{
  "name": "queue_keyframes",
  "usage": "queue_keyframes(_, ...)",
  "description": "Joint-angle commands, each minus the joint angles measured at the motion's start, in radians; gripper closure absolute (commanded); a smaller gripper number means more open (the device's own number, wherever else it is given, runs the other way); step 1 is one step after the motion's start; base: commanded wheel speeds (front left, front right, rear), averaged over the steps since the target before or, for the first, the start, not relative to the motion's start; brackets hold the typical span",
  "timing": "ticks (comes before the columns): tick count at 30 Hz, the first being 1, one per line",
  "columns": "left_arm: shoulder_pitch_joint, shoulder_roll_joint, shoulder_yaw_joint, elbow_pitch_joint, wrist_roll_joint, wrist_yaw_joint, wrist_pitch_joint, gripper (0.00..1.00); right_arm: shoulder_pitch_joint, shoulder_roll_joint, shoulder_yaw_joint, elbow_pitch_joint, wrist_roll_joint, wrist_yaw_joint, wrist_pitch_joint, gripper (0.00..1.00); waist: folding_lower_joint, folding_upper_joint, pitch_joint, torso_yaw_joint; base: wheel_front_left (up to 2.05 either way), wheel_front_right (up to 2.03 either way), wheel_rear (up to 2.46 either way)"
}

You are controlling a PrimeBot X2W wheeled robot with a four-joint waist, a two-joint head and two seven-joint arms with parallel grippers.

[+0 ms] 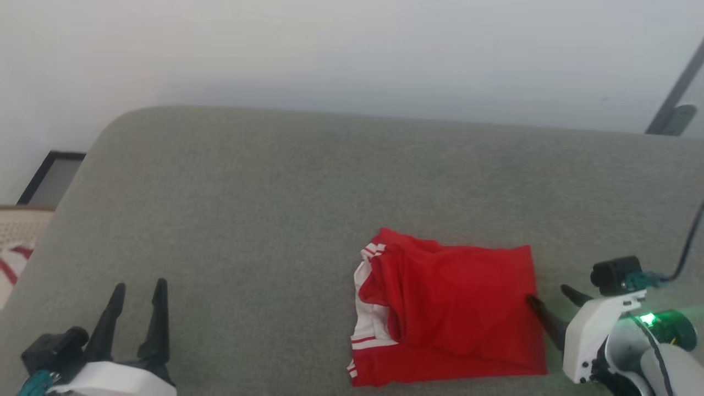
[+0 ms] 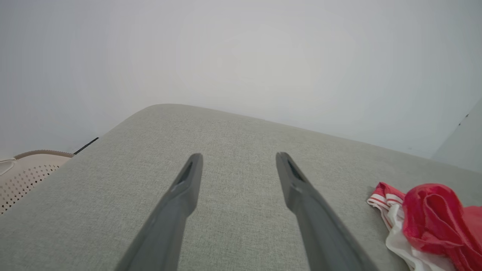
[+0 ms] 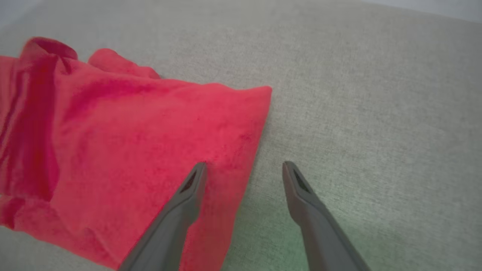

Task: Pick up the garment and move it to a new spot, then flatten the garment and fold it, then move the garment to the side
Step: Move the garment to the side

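The garment (image 1: 451, 311) lies folded into a rough red rectangle on the grey cushioned surface (image 1: 275, 209), with white sleeve fabric and striped trim showing at its left edge. My right gripper (image 1: 547, 294) is open at the garment's right edge; in the right wrist view one finger sits over the red cloth (image 3: 131, 143) and the other over bare grey fabric, the right gripper (image 3: 243, 165) holding nothing. My left gripper (image 1: 137, 286) stands open at the lower left, well away from the garment. In the left wrist view the left gripper (image 2: 237, 156) points over bare cushion, with the garment (image 2: 429, 218) at the far right.
A pale wall rises behind the cushion's far edge. A beige perforated basket (image 2: 26, 173) and a dark-framed panel (image 1: 52, 179) stand off the cushion's left side. A dark slanted pole (image 1: 674, 96) shows at the upper right. Open grey surface stretches left of and beyond the garment.
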Motion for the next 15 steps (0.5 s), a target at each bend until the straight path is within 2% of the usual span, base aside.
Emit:
queue_keyframes(1,-0.020,-0.006,-0.007,0.006,0.011,-0.004,0.001,0.00,-0.020,0.003,0.000,0.017,0.004,-0.001,0.030,0.00,0.0001,0.0000,0.029,0.029,0.00,0.00,0.00)
queue_keyframes(11,-0.087,-0.039,-0.039,0.037,0.017,-0.016,-0.007,0.00,-0.089,-0.003,0.029,0.109,0.000,-0.001,0.243,0.00,0.0001,0.0000,0.103,0.090,0.00,0.00,0.00)
queue_keyframes(12,-0.092,-0.041,-0.039,0.040,0.018,-0.017,-0.008,0.00,-0.094,-0.001,0.030,0.115,-0.002,-0.001,0.253,0.54,0.0001,0.0000,0.106,0.092,0.00,0.00,0.00)
queue_keyframes(13,-0.095,-0.043,-0.040,0.043,0.019,-0.019,-0.009,0.00,-0.098,0.000,0.028,0.120,-0.003,-0.001,0.262,1.00,0.0001,0.0000,0.109,0.094,0.00,0.00,0.00)
queue_keyframes(15,-0.098,-0.044,-0.039,0.046,0.020,-0.020,-0.009,0.00,-0.102,0.000,0.032,0.124,-0.008,-0.001,0.273,1.00,0.0001,0.0000,0.111,0.095,0.00,0.00,0.00)
